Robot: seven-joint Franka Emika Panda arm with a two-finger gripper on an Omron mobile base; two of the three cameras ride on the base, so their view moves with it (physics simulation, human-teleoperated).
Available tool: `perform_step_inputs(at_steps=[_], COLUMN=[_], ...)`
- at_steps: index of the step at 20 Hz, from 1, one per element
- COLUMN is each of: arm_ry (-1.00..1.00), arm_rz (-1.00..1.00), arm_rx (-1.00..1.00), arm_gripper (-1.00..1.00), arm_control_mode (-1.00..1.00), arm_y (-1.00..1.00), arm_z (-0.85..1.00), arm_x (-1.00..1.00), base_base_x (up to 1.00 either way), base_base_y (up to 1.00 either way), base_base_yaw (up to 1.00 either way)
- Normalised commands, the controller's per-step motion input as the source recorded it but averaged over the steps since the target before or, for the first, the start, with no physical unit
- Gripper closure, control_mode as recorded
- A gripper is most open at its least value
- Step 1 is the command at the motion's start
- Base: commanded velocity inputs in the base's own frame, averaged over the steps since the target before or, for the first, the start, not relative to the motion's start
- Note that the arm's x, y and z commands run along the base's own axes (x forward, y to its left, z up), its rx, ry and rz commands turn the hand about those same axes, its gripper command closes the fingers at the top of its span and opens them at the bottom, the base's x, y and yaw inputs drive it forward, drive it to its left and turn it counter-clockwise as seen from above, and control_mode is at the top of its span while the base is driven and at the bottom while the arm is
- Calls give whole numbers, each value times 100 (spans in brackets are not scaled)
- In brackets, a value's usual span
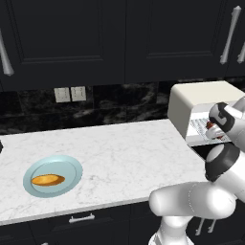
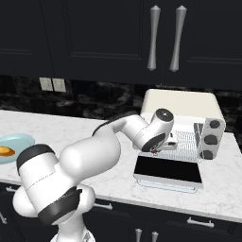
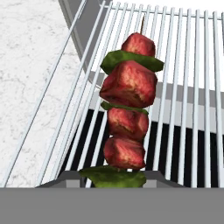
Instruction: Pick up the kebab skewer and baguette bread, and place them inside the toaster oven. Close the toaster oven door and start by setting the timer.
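**Skewer held over the oven rack**

My tool (image 2: 159, 147) is clamped on the skewer (image 3: 127, 114) near its lower end, at the open mouth of the oven (image 2: 182, 105). In the hand view the skewer runs from 6 o'clock up to 12, its bare tip toward the back of the rack (image 3: 188, 87), long axis along the wires. I cannot tell whether it touches the wires or hangs just above them.

I judge it light and stiff along the stick, but the meat and green pieces look lumpy and could turn on it; the hold belongs on a firm chunk near one end, as now.

The door (image 2: 168, 169) lies folded down flat at the front. The bread (image 1: 47, 180) lies on the plate (image 1: 72, 167) at 9 o'clock on the counter (image 1: 129, 143), long axis roughly 9 to 3, well apart from the oven. It looks smooth and firm; I would take it across its middle.
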Motion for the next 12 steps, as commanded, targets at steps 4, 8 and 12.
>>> perform_step_inputs(at_steps=[4,8,12], arm_ry=[0,0,0], arm_rz=[2,0,-1], arm_rx=[0,0,0], arm_gripper=[-100,-100,-100], arm_control_mode=[-100,-100,-100], arm_y=[0,0,0], arm_z=[-13,-1,0], arm_x=[0,0,0], base_base_x=[0,0,0], base_base_y=[0,0,0], base_base_yaw=[0,0,0])
